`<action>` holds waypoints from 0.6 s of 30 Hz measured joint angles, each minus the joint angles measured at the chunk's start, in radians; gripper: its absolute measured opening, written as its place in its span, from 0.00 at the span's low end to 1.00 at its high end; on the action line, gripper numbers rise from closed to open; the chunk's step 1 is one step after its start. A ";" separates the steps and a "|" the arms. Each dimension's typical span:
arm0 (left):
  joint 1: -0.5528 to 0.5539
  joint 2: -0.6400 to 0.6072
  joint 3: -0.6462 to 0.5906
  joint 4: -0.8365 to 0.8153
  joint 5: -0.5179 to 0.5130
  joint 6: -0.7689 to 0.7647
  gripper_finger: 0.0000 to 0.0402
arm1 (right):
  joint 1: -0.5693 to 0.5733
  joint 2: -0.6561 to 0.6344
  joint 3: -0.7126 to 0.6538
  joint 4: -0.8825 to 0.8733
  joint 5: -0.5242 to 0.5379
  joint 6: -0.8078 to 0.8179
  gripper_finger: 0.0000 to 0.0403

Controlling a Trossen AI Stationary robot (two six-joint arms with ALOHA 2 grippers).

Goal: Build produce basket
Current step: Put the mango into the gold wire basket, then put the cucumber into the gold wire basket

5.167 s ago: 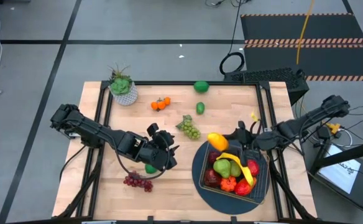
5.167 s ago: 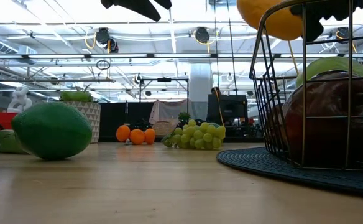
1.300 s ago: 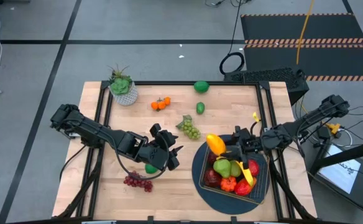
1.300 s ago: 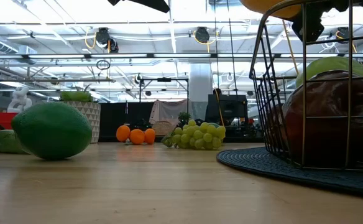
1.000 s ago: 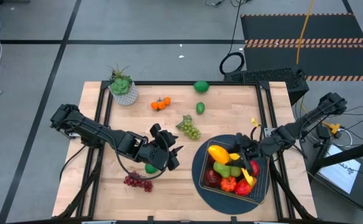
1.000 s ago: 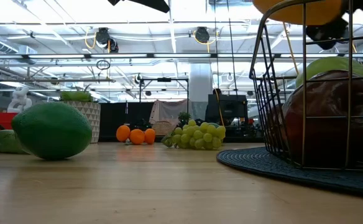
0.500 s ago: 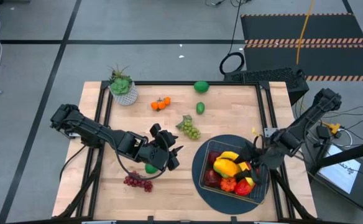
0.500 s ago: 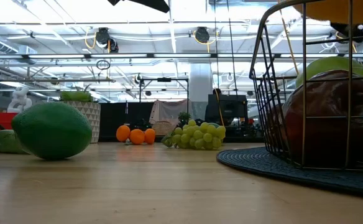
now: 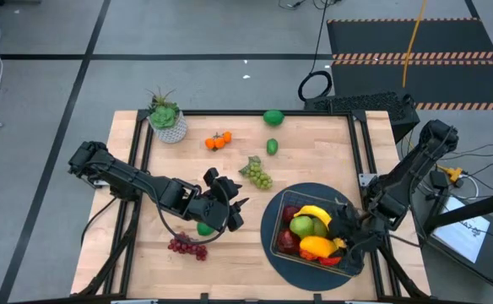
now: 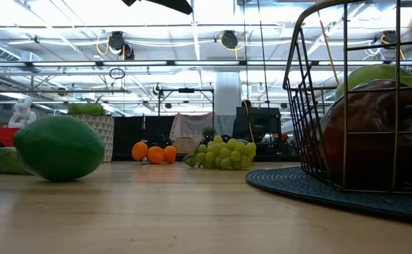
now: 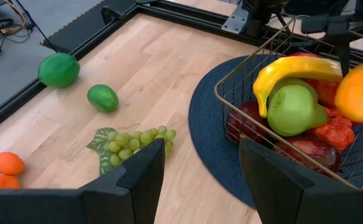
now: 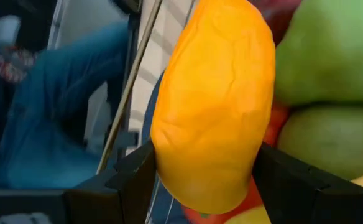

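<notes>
Right wrist view showed the orange fruit (image 12: 212, 106) clamped between my right tool's (image 9: 341, 239) fingers, low over the basket (image 9: 352, 260) on the blue mat (image 9: 268, 221), among pears and banana. I judged this the placing step; next I needed to lower and let go. My left tool (image 9: 230, 205) hung parted, empty, above the worktop (image 9: 314, 143).

You're looking at a pale wood surface (image 9: 306, 143) with a smooth, faintly shiny finish. The basket (image 11: 265, 50) is thin bare wire on a ribbed dark mat (image 11: 209, 134). Your right claw (image 12: 200, 174) is matt black around a dimpled, waxy orange fruit (image 12: 212, 106).
</notes>
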 joint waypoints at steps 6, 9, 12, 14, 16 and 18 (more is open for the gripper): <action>0.000 0.000 0.000 0.000 0.001 0.000 0.52 | 0.012 0.008 0.000 -0.002 -0.016 0.015 0.66; -0.002 0.000 0.000 0.000 0.015 0.001 0.52 | 0.012 0.002 0.000 -0.002 -0.013 0.015 0.72; -0.009 0.000 0.000 0.000 0.029 0.017 0.52 | 0.009 -0.011 -0.001 -0.002 -0.009 -0.003 0.75; -0.017 0.000 0.000 -0.001 0.029 0.030 0.52 | 0.009 -0.030 -0.001 -0.002 0.020 -0.010 0.76; -0.030 0.000 0.000 -0.001 0.030 0.037 0.52 | 0.010 -0.056 -0.001 -0.002 0.065 -0.014 0.75; -0.045 0.000 0.000 -0.006 0.031 0.041 0.52 | 0.010 -0.085 -0.001 0.000 0.117 -0.033 0.74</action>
